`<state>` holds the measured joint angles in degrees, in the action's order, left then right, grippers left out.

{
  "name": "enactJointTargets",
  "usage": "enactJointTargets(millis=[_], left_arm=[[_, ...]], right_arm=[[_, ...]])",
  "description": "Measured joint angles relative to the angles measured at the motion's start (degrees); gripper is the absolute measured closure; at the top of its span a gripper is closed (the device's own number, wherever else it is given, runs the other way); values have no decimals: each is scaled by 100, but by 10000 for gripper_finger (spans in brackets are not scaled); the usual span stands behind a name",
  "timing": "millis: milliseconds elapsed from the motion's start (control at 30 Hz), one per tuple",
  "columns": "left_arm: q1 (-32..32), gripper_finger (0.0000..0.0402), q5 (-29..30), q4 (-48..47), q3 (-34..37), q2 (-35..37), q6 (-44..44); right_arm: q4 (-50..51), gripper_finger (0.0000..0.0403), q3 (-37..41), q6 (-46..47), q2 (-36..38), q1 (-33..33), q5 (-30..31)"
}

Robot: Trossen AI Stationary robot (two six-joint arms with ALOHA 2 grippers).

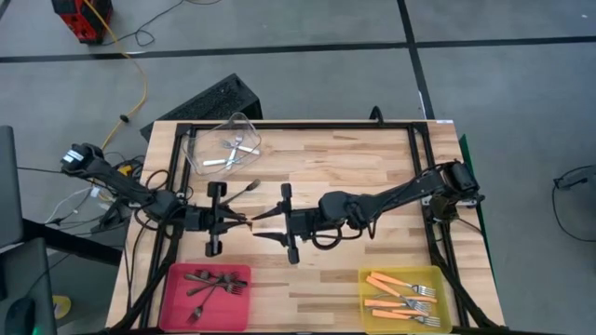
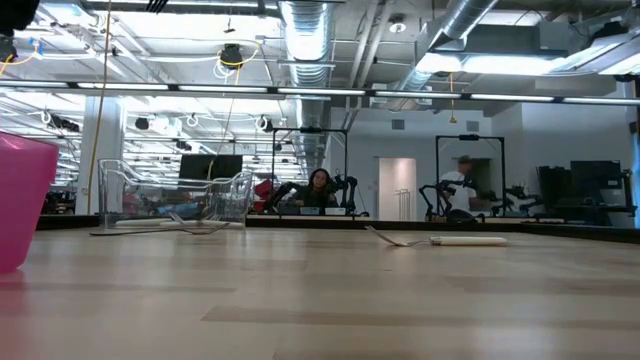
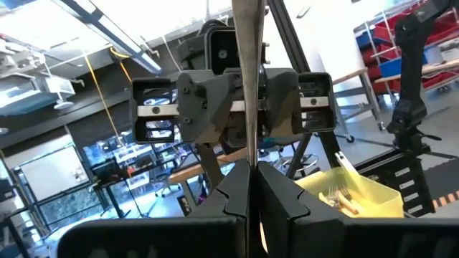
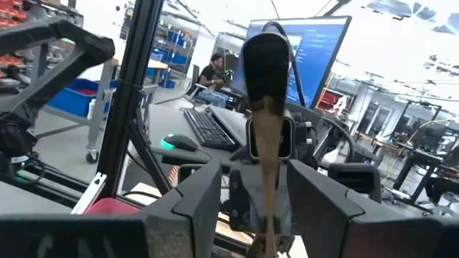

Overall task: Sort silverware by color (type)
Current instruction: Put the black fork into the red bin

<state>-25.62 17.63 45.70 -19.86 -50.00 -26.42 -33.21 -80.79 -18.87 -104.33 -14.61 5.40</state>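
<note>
A slim fork (image 1: 265,218) stands roughly upright above the table's middle, between my two grippers, which face each other. It looks silvery in the left wrist view (image 3: 247,86) and brown-tinted with a dark rounded top in the right wrist view (image 4: 267,143). My left gripper (image 1: 244,221) (image 3: 249,193) is shut on it. My right gripper (image 1: 273,223) (image 4: 254,208) is open, with a finger on either side of the fork's shaft. A dark grey fork (image 1: 244,191) lies flat on the table beside the left gripper. In the low view a fork with a pale handle (image 2: 440,240) lies on the table. My left gripper pinches the fork's lower shaft (image 3: 248,161) between its two fingers (image 3: 287,201). It comes in level from the table's left. The fork is lifted clear of the table and rises upright above the fingers.
A clear bin (image 1: 223,147) (image 2: 175,195) with silver forks stands at the far left. A pink bin (image 1: 207,293) (image 2: 25,200) with dark forks is at the near left. A yellow bin (image 1: 405,296) (image 3: 358,193) with orange-handled forks is at the near right. Bare wood lies between the bins.
</note>
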Motion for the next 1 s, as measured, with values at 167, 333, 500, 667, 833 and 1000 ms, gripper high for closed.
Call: enactJointTargets(millis=[167, 333, 500, 667, 833, 1000], left_arm=[[19, 401, -86, 219, 0, -197, -20], [19, 401, -86, 227, 0, -270, -30], [23, 401, -42, 435, 0, -266, -210], [171, 401, -76, 679, -2, -266, -390], [596, 401, -394, 988, -4, -473, -135], [736, 401, -547, 1343, -4, -834, 37]], right_arm=[[158, 199, 0, 62, 0, -2, 165], [118, 161, 0, 58, 0, 0, 353], [4, 153, 0, 55, 0, 13, 351], [-17, 153, 0, 39, 0, 13, 349], [-104, 153, 0, 39, 0, 46, 351], [-124, 153, 0, 36, -2, 50, 351]])
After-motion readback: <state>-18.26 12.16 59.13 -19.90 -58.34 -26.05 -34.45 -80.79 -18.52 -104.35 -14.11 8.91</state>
